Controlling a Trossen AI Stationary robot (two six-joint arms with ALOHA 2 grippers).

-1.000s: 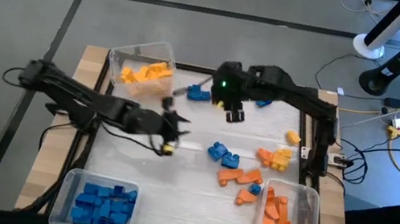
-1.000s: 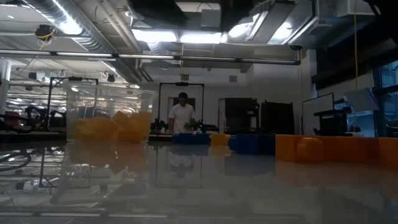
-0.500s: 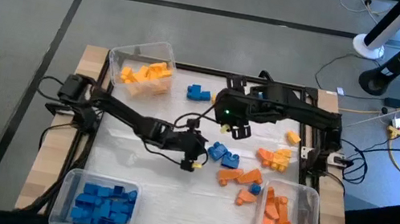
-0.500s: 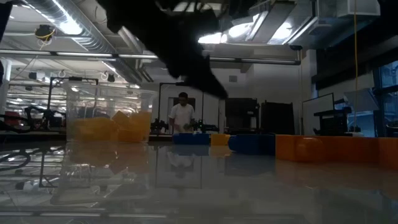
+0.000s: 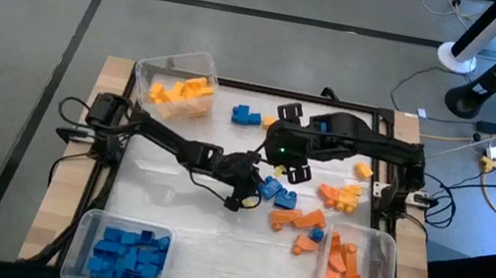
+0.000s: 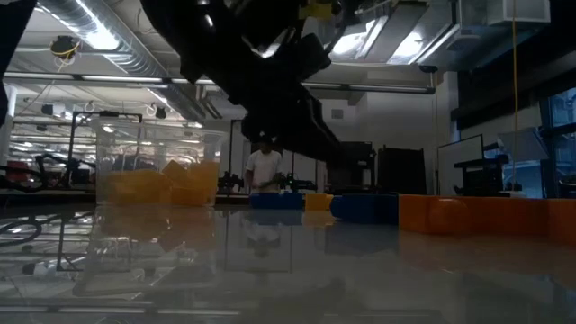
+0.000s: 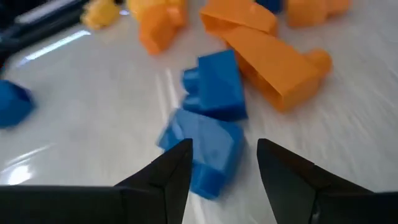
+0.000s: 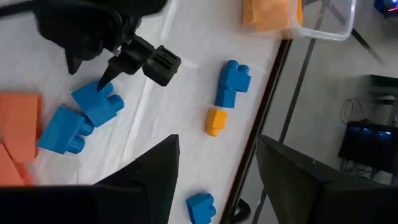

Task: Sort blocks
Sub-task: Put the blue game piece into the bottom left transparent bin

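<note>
Left gripper [image 7: 221,163] open, empty, hovering just short of nearer blue block [image 7: 202,146], frame centre; second blue block [image 7: 214,87] touching behind. Right gripper [image 5: 295,172] open, empty, slightly farther, upper right.

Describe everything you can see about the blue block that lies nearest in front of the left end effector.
The blue block is a small studded brick of glossy plastic, lying tilted on the white table near its middle. A second blue block touches its far side. The left end effector hangs open just over it, one finger on each side, not yet gripping. Orange blocks lie beyond.
</note>
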